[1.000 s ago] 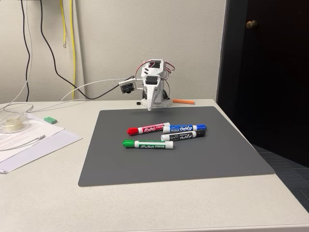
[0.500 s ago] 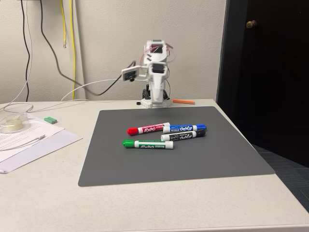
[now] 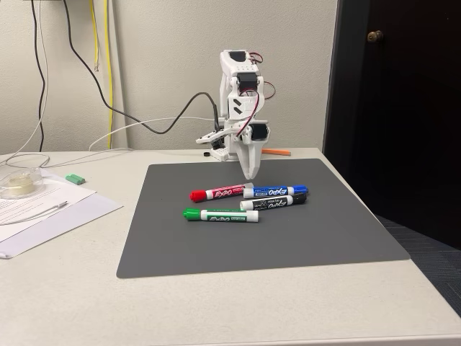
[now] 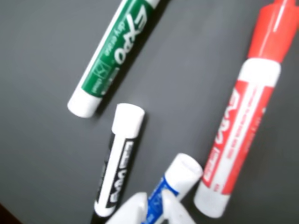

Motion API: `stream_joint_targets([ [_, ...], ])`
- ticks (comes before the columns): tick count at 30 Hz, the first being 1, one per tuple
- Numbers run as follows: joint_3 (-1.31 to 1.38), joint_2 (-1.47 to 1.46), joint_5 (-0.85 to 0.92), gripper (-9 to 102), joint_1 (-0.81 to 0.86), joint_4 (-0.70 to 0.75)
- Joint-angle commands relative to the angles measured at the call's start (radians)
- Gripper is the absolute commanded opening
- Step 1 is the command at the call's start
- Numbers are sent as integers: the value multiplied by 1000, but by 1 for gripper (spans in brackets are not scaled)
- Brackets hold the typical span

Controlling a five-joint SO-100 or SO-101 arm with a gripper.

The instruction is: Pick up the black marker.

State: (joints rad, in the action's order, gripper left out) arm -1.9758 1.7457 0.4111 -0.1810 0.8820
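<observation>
The end effector (image 3: 249, 175) hung point-down above the far end of the marker cluster, touching nothing and holding nothing; whether its jaws were parted or closed could not be told. The black marker (image 3: 274, 202) lay flat on the grey mat (image 3: 346, 231), just in front of the blue marker (image 3: 276, 192). The red marker (image 3: 220, 193) lay to the left in the fixed view, the green marker (image 3: 220, 215) nearest the camera. The wrist view showed the white butt ends of all four close together, the black marker (image 4: 117, 167) between green (image 4: 117, 51) and blue (image 4: 174, 184). Papers (image 3: 43, 205) rested on the worktop (image 3: 216, 310).
</observation>
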Motion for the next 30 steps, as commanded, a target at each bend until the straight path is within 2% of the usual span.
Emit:
stream_joint_targets([
  [1,38,-2,6,4,-14,-28],
  [9,67,-87,-31,6,-57,-143],
  [16,207,-216,5,21,-71,-46],
  [30,319,-353,87,24,-95,46],
])
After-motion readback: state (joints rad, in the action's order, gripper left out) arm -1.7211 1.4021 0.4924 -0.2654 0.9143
